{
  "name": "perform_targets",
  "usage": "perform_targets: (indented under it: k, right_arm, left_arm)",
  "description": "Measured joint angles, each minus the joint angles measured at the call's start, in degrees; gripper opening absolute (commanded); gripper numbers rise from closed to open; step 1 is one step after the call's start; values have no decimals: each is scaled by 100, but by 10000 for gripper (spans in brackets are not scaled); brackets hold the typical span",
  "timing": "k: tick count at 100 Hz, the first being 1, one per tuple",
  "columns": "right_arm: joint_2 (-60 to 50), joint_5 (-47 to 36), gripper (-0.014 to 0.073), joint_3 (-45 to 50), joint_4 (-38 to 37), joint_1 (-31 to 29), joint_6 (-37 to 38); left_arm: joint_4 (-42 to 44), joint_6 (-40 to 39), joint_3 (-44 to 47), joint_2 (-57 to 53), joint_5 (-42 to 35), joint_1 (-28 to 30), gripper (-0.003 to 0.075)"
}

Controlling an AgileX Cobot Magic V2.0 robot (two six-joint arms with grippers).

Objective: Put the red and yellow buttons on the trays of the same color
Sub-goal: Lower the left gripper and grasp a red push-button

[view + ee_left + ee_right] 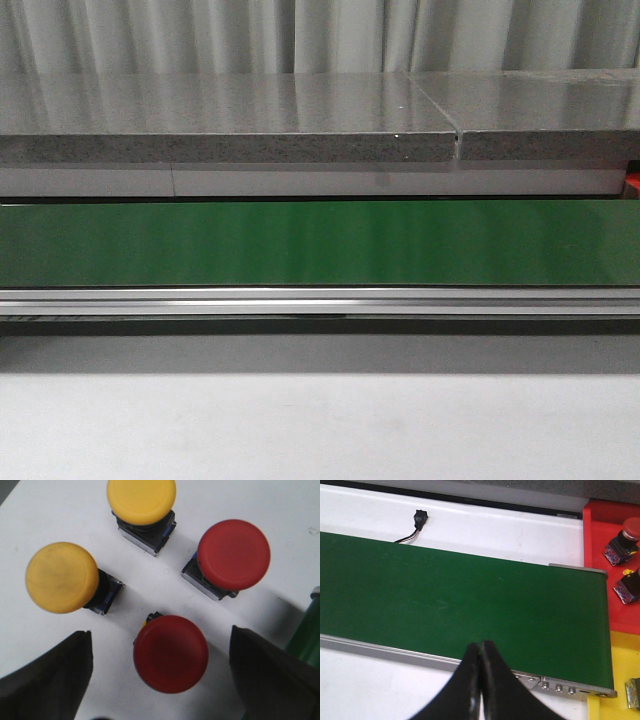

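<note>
In the left wrist view, two red buttons [171, 654] [233, 555] and two yellow buttons [61, 577] [141, 500] stand upright on the white table. My left gripper [160, 635] is open, with its dark fingers [55, 675] on either side of the nearer red button and not touching it. In the right wrist view, my right gripper [481, 646] is shut on nothing above the near rail of the green belt [460, 600]. The red tray [595, 555] holds a red-capped button [624, 537] and a second button unit [629, 586]. The yellow tray [610, 670] lies beside it.
The green conveyor belt [320, 242] runs across the front view, with a metal rail [320, 300] before it and a grey shelf [230, 125] behind. A black plug with wires [419, 519] lies beyond the belt. A metal piece [633, 693] shows at the yellow tray's edge.
</note>
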Motion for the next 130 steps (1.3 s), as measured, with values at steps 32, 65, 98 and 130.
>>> perform_targets:
  k: [32, 65, 98, 130]
  right_arm:
    - [0, 0, -68, 0, 0, 0, 0]
    - [0, 0, -68, 0, 0, 0, 0]
    - [0, 0, -68, 0, 0, 0, 0]
    - [0, 0, -68, 0, 0, 0, 0]
  left_arm:
    - [-11, 47, -135, 415, -50, 0, 449]
    - [-11, 61, -142, 412, 52, 0, -19]
    - [-11, 90, -142, -582, 485, 0, -19]
    - [-22, 505, -148, -1620, 878, -657, -19]
